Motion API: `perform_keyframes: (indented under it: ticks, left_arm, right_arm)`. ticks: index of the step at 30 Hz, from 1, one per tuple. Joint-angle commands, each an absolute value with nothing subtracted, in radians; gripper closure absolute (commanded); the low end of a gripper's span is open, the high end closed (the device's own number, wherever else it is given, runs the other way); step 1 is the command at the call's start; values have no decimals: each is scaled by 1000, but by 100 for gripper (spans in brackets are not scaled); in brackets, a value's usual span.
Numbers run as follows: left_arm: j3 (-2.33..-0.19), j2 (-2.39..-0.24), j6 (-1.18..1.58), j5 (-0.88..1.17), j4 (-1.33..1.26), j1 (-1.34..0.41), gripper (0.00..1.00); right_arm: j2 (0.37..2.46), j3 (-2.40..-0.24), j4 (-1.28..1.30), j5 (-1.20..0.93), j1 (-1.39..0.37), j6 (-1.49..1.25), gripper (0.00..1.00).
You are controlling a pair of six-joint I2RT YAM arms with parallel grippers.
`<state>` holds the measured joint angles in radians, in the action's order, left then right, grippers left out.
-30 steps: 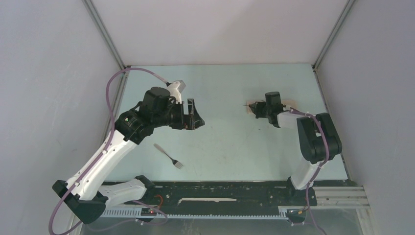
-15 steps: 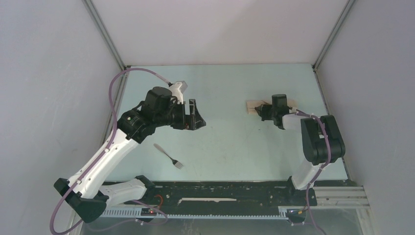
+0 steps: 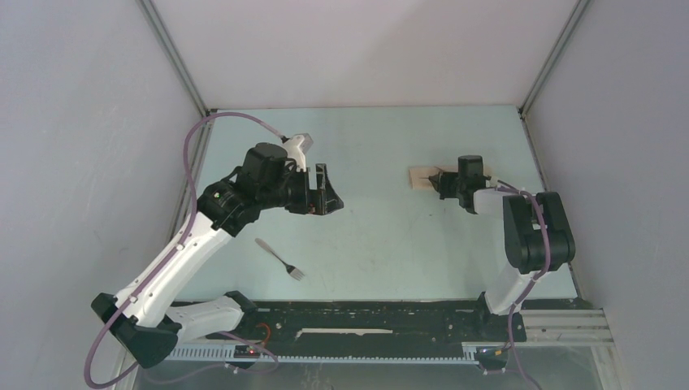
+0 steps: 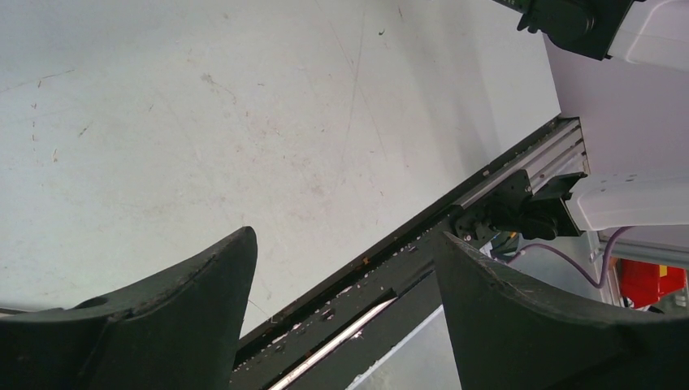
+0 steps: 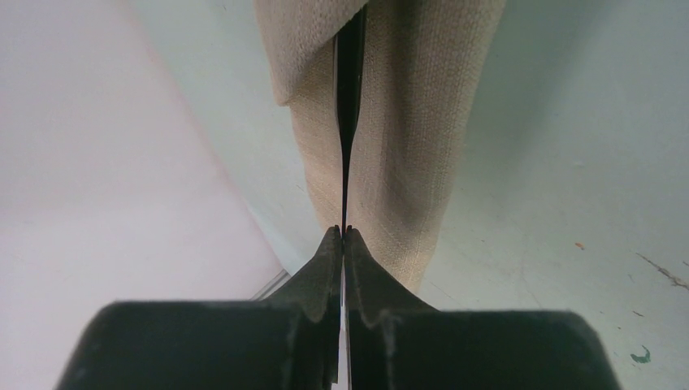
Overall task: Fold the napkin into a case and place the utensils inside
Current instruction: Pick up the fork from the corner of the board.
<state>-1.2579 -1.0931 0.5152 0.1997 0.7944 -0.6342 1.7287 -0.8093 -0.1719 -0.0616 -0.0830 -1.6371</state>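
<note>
Where the single napkin [image 3: 422,175] lies folded into a narrow tan strip on the table [image 3: 382,236], the right gripper [image 3: 443,181] sits directly over it, its fingertips pinched tight on a slim black utensil [image 5: 349,97]. From the right wrist camera, that piece runs edge-on along the napkin's length, and its far end goes under an overlapping fold of the cloth. Two utensils can be counted. One is this black one. The other is a pale grey fork [image 3: 280,258], which lies flat on the table well apart from the napkin, to its near left. The left gripper [image 3: 329,192] hangs above the table, left of the napkin and farther back than the fork, with its jaws spread wide and holding nothing.
</note>
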Motion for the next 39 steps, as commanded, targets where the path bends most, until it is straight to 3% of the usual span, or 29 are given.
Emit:
perform_keyframes:
  ticks: [1,19,28,33,39]
  left_arm:
    - [-1270,-1096,513,230,775,-627,14]
    - [-1278,-1100,536,252,766,-627,14]
    - [-1279,-1097,542,255,762,-628,14]
    - [-1279,-1100,540,254,762,-628,14]
    - [-1244,-1094,537,221,764,-627,14]
  right_arm:
    - [1708,-803,-209,-45,-66,-1605,96]
    - [1726,-808,-196,-27,-66,-1586,92]
    - [1711,-811,-166,-28,-77,-1573,79]
    - [1623,-804,-114,-54,-95,-1538,63]
    - [1347,-722,-43,-121,-115,-1356,61]
